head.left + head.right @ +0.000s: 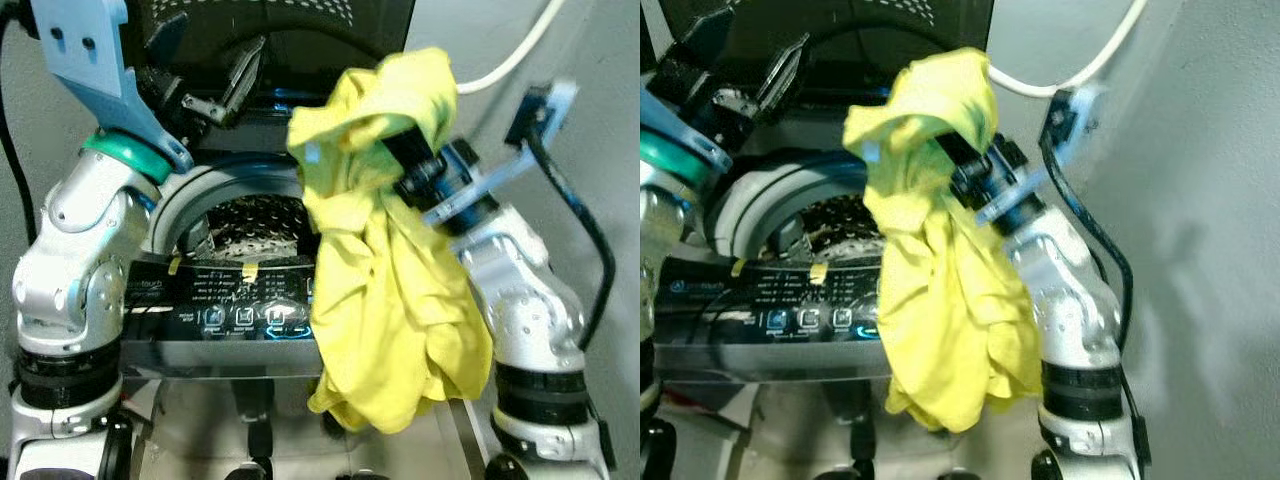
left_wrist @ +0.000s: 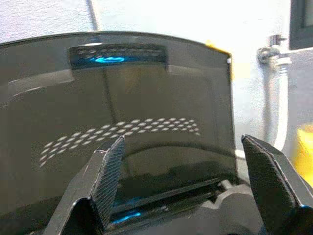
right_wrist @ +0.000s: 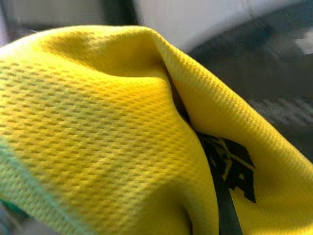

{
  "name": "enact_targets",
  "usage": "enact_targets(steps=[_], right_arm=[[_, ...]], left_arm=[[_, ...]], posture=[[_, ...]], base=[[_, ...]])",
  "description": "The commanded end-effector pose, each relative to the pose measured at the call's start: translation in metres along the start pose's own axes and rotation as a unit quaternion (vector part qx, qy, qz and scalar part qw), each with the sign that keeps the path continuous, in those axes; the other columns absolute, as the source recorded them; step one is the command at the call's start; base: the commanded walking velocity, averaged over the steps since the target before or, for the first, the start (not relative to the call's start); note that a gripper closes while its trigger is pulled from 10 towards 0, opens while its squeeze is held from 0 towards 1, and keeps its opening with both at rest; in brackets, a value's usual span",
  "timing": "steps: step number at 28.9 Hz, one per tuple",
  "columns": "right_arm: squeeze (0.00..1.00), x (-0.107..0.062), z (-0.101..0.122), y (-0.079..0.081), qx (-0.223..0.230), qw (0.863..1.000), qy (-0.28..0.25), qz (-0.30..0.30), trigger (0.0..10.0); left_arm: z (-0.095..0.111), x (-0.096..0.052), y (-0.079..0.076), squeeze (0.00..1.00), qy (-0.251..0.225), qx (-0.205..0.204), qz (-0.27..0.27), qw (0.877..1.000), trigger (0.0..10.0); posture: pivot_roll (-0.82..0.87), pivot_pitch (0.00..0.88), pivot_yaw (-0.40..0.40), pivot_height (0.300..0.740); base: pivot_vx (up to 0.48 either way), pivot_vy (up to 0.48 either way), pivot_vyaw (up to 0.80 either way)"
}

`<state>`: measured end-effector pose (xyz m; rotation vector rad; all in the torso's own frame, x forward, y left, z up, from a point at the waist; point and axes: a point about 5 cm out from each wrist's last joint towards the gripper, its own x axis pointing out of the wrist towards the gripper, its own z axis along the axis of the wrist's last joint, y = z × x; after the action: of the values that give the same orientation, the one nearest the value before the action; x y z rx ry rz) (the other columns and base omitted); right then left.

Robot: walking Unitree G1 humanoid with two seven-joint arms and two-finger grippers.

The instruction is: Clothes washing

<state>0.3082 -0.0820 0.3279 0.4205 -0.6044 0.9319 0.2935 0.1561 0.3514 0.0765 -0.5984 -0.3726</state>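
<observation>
A yellow mesh garment (image 1: 390, 300) hangs from my right gripper (image 1: 385, 135), bunched over the fingers at the top and trailing down past the machine's front edge. The cloth (image 3: 98, 122) hides the fingers, which seem shut on it. It hangs over the right side of the top-load washer's drum opening (image 1: 245, 225), where a perforated steel drum shows. My left gripper (image 2: 188, 181) is raised at the back left, open with nothing in it, just in front of the upright dark lid (image 2: 122, 122).
The washer's control panel (image 1: 240, 310) with lit blue buttons runs along the front edge. A white hose (image 1: 510, 60) and a tap (image 2: 271, 51) are on the wall behind. A grey wall (image 1: 1220, 250) stands close on the right.
</observation>
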Motion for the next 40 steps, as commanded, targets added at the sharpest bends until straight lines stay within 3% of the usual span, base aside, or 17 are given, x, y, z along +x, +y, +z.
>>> enact_targets(steps=[1,2,5,11,13,15,17,18,19,21,24,29,34,35,38,39,40], right_arm=[[0.00,0.022,0.007,0.008,-0.003,0.999,-0.027,0.043,10.0],[0.00,0.022,0.007,0.008,-0.003,0.999,-0.027,0.043,10.0],[0.00,0.069,0.020,0.024,0.014,0.993,-0.063,0.098,10.0],[0.00,0.085,0.020,0.030,0.031,0.991,-0.069,0.113,10.0],[0.00,0.093,0.024,0.043,0.077,0.983,-0.084,0.147,10.0],[0.00,0.093,0.026,0.050,0.103,0.977,-0.088,0.166,10.0],[0.00,0.085,0.024,0.055,0.123,0.970,-0.084,0.191,10.0],[0.00,0.080,0.018,0.052,0.111,0.974,-0.071,0.183,10.0],[0.00,0.080,0.018,0.052,0.111,0.974,-0.071,0.183,10.0],[0.00,0.063,0.004,0.035,0.086,0.986,-0.041,0.137,10.0],[0.00,0.056,0.002,0.029,0.081,0.988,-0.037,0.125,10.0],[0.00,0.028,0.002,-0.007,0.027,0.999,-0.017,0.041,10.0],[0.00,0.024,-0.008,-0.017,-0.026,0.999,0.022,0.008,10.0],[0.00,0.024,-0.015,-0.019,-0.058,0.997,0.041,-0.005,10.0],[0.00,0.024,-0.015,-0.019,-0.058,0.997,0.041,-0.005,10.0],[0.00,0.028,-0.029,-0.019,-0.118,0.990,0.078,-0.013,10.0],[0.00,0.034,-0.045,-0.014,-0.156,0.982,0.109,-0.009,10.0]], left_arm=[[-0.006,-0.005,-0.017,0.00,0.023,-0.046,-0.071,0.996,10.0],[-0.006,-0.005,-0.017,0.00,0.023,-0.046,-0.071,0.996,10.0],[-0.009,-0.031,-0.052,0.00,0.041,-0.162,-0.182,0.969,10.0],[-0.008,-0.043,-0.066,0.00,0.042,-0.202,-0.229,0.951,10.0],[-0.012,-0.048,-0.074,0.00,0.050,-0.229,-0.254,0.938,10.0],[-0.018,-0.044,-0.073,0.00,0.055,-0.234,-0.248,0.938,10.0],[-0.033,-0.029,-0.062,0.00,0.064,-0.222,-0.214,0.949,10.0],[-0.045,-0.016,-0.049,0.00,0.078,-0.183,-0.169,0.965,10.0],[-0.045,-0.016,-0.049,0.00,0.078,-0.183,-0.169,0.965,10.0],[-0.068,0.007,-0.007,0.00,0.128,-0.076,-0.042,0.988,10.0],[-0.069,0.009,0.006,0.00,0.134,-0.067,-0.009,0.989,10.0],[-0.063,0.009,0.062,0.00,0.146,0.024,0.137,0.979,10.0],[-0.054,0.010,0.074,0.00,0.124,0.051,0.158,0.978,10.0],[-0.047,0.012,0.082,0.00,0.108,0.083,0.174,0.975,10.0],[-0.047,0.012,0.082,0.00,0.108,0.083,0.174,0.975,10.0],[-0.047,0.012,0.085,0.00,0.123,0.088,0.154,0.976,10.0],[-0.058,0.006,0.069,0.00,0.168,0.054,0.070,0.982,10.0]], posture=[[0.04,0.050,0.004,0.740],[0.04,0.050,0.004,0.740],[0.05,0.061,-0.018,0.740],[0.06,0.065,-0.028,0.740],[0.07,0.072,-0.030,0.740],[0.06,0.075,-0.027,0.740],[0.05,0.079,-0.023,0.740],[0.04,0.080,-0.016,0.740],[0.04,0.080,-0.016,0.740],[0.03,0.083,-0.001,0.740],[0.03,0.084,0.001,0.740],[0.02,0.091,0.012,0.740],[0.03,0.092,0.012,0.740],[0.03,0.092,0.011,0.740],[0.03,0.092,0.011,0.740],[0.03,0.092,0.009,0.740],[0.05,0.089,0.009,0.740]], base=[[0.000,0.000,0.00],[0.000,0.000,0.00],[0.000,0.000,0.00],[0.000,0.000,0.00],[0.000,0.000,0.00],[0.000,0.000,0.00],[0.000,0.000,0.00],[0.000,0.000,0.00],[0.000,0.000,0.00],[0.000,0.000,0.00],[0.000,0.000,0.00],[0.000,0.000,0.00],[0.000,0.000,0.00],[0.000,0.000,0.00],[0.000,0.000,0.00],[0.000,0.000,0.00],[0.000,0.000,0.00]])
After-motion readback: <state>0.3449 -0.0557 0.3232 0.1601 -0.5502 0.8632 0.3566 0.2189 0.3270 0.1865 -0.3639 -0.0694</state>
